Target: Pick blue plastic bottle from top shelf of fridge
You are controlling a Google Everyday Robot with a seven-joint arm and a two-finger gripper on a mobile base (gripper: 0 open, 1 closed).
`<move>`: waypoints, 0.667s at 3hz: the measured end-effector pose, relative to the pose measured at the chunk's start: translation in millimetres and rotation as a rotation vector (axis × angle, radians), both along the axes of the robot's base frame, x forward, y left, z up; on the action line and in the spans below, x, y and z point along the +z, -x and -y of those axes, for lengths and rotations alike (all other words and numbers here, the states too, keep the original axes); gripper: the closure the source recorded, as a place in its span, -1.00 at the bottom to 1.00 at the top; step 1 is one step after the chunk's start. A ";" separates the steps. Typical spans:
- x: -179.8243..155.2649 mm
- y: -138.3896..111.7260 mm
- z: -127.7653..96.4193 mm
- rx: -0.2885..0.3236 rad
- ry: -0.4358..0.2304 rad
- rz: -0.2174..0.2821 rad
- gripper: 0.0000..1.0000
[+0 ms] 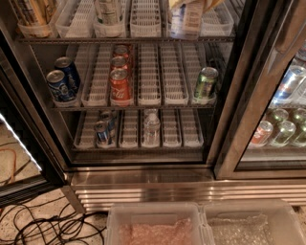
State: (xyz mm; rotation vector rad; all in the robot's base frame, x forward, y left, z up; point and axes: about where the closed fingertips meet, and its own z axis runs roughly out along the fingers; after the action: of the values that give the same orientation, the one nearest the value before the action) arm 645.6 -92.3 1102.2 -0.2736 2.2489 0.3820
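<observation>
The fridge (143, 189) stands open in front of me, with its ribbed steel base below. The top shelf (143, 21), with white slotted lane trays, runs along the upper edge of the view. The blue plastic bottle (190, 20) is held in my gripper at the front of a right-hand lane. Only its lower part with the white-and-blue label shows. My gripper (191, 4) shows only as pale yellowish parts at the top edge, on either side of the bottle.
Other bottles (107, 12) stand on the top shelf to the left. The middle rack holds blue cans (62, 83), red cans (119, 81) and a green can (205, 83). The low rack has a small water bottle (151, 128). Two plastic bins (158, 222) and floor cables (43, 225) lie below.
</observation>
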 end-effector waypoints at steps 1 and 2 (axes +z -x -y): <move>-5.3 15.1 -4.1 0.002 -0.018 -0.043 1.00; -12.8 23.2 -3.9 -0.001 -0.027 -0.059 1.00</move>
State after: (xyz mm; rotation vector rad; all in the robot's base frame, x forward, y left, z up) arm 622.4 -88.3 1089.4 -0.2502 2.2996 0.4247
